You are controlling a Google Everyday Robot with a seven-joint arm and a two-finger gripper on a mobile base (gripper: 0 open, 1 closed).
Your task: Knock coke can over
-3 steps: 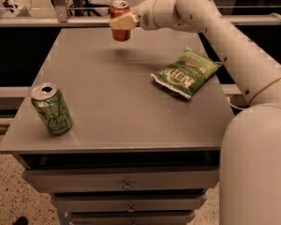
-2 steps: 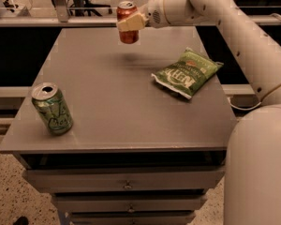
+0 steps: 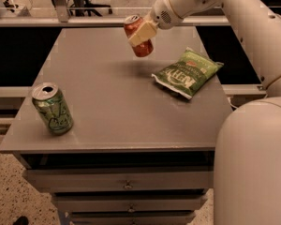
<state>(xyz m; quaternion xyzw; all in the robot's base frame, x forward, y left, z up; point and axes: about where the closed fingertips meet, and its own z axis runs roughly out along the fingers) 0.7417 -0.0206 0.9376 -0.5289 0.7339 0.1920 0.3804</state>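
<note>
The red coke can (image 3: 144,49) with a silver top is tilted, top leaning left, and hangs above the far middle of the grey table (image 3: 107,93). Its shadow lies on the tabletop just below it. My gripper (image 3: 140,34) reaches in from the upper right and is shut on the coke can, with a cream finger (image 3: 142,31) across the can's middle. The can's bottom does not touch the table.
A green can with pale drawings (image 3: 53,109) stands at the table's front left corner. A green chip bag (image 3: 187,73) lies at the right, just right of the coke can. My arm (image 3: 243,22) and body (image 3: 253,163) fill the right side. Drawers (image 3: 126,184) sit under the tabletop.
The gripper has carried the coke can to the right and nearer the camera, lower toward the tabletop, and the can has tilted more. The green can and chip bag have not moved.
</note>
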